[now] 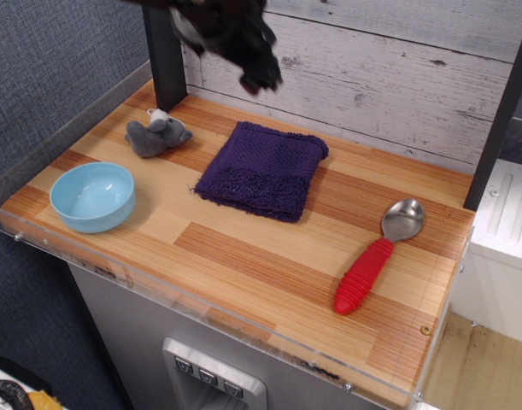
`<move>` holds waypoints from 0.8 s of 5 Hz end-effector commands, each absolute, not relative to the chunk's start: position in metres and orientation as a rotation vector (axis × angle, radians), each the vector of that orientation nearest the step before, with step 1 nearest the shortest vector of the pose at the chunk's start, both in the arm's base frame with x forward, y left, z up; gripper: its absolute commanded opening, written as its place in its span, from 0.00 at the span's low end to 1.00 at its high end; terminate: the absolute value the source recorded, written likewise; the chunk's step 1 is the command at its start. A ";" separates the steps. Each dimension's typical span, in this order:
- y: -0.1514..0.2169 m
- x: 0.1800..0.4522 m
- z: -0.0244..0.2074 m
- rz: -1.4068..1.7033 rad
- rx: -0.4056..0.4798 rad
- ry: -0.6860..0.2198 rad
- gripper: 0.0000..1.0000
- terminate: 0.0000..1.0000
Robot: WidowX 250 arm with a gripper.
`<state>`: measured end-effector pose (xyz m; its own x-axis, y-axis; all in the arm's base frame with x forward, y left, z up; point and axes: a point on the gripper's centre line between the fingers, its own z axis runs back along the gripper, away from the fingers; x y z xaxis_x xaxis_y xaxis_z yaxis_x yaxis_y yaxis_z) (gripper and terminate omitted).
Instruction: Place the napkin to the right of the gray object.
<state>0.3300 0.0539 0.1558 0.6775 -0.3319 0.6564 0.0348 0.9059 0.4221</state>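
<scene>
**Napkin lies flat right of the plush, pincer lifted clear above it**

The napkin (pixel 262 170) sits in the middle of the frame, slightly above centre, spread flat on the wooden surface (pixel 269 256) as a folded purple square turned a little so its corners point roughly toward the upper right and lower left. Nothing is touching it. Its left edge is near the gray object (pixel 157 134), the small plush lying in the upper left of the frame, with a bare strip of wood between the two. So the napkin already lies on the right-hand side of the plush as the picture shows it, and by my reading the placement looks done.

The pincer (pixel 259 79) is at the top of the frame, above and a bit left of the napkin's far edge, well apart from the cloth and raised off the surface. It is blurred and dark, so I cannot tell whether its jaws are apart or together; it carries nothing that I can see. From the pincer the napkin lies straight down the frame, and the plush lies down and to the left.

Further out, a light blue bowl (pixel 93 196) stands at the left edge, below the plush, and a spoon (pixel 376 257) with a red handle lies toward the lower right, well apart from the napkin.
</scene>
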 end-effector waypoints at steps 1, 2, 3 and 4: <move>0.053 0.315 0.183 -0.193 0.431 -0.873 1.00 0.00; 0.046 0.315 0.181 -0.176 0.406 -0.821 1.00 0.00; 0.032 0.315 0.175 -0.255 0.425 -0.652 1.00 0.00; 0.025 0.310 0.176 -0.284 0.443 -0.600 1.00 0.00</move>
<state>0.3109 0.0283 0.1628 0.8161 -0.3781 0.4371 0.1450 0.8660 0.4785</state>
